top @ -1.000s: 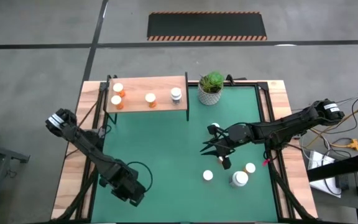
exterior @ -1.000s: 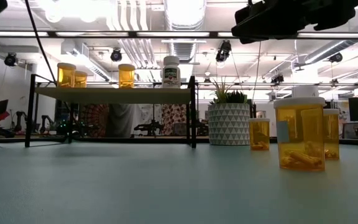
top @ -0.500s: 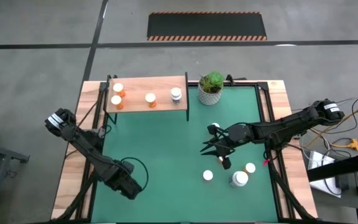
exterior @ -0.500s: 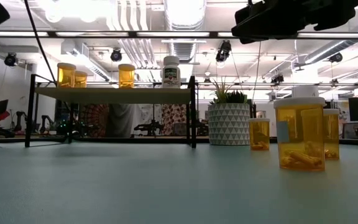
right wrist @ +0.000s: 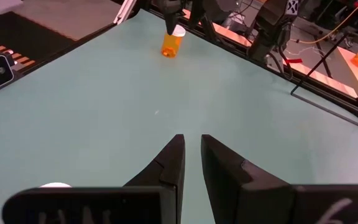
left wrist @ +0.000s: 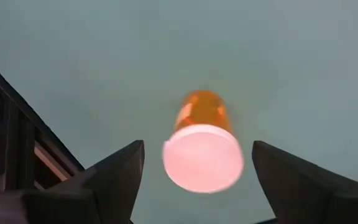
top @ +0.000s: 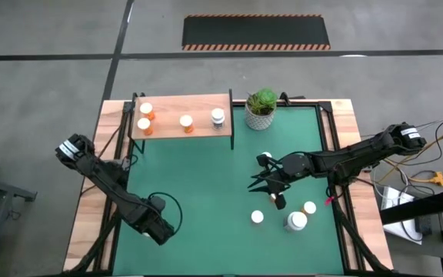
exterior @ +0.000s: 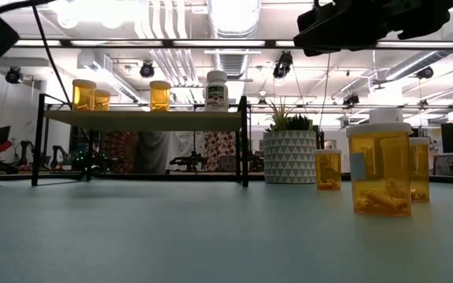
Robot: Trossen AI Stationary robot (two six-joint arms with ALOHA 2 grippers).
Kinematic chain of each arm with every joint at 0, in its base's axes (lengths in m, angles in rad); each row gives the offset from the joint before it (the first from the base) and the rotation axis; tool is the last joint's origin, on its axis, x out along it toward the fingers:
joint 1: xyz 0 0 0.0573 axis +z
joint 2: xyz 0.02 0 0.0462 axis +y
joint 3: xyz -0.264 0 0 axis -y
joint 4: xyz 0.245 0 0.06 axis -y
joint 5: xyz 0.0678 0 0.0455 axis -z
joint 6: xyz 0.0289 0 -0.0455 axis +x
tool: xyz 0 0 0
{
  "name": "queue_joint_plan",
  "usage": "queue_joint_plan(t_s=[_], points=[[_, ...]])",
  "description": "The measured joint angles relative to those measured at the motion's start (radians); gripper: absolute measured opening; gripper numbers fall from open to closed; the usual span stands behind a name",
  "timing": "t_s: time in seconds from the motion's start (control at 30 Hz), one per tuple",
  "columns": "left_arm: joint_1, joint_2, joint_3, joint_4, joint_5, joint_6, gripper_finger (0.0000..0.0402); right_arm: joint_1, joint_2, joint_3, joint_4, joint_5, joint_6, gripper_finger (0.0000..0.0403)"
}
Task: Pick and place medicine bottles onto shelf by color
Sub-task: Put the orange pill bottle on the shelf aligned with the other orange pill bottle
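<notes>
On the green mat (top: pixel 206 185), the largest thing is the wooden shelf (top: pixel 179 113) at the far left edge, carrying 3 orange bottles (top: pixel 185 123) and 1 white bottle (top: pixel 218 117). Beside its right end stands a potted plant (top: pixel 261 108). The left arm reaches along the mat's left side, its left gripper (left wrist: pixel 194 180) hanging with fingers spread wide on either side of an orange bottle on the mat (left wrist: pixel 204 149), not touching it; from above this bottle seems hidden under the wrist. The right gripper (top: pixel 264 183) hovers over the mat's middle right, fingers nearly together and holding nothing. Just near of it stand 3 more bottles: a large wide one (top: pixel 296 221), a small one (top: pixel 309 208) beside it, and another (top: pixel 258 217) a little apart.
</notes>
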Motion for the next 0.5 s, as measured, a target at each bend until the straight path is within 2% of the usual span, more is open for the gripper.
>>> queue_joint_plan(t_s=[0.33,0.5], points=[[-0.01,0.0,-0.063,0.135,0.003,0.0,0.0281,0.0,0.0,0.0,0.0,0.0,0.008,0.0043],[-0.014,0.0,-0.076,0.15,0.006,0.0,0.0276,0.0,0.0,0.0,0.0,0.0,0.014,0.0043]])
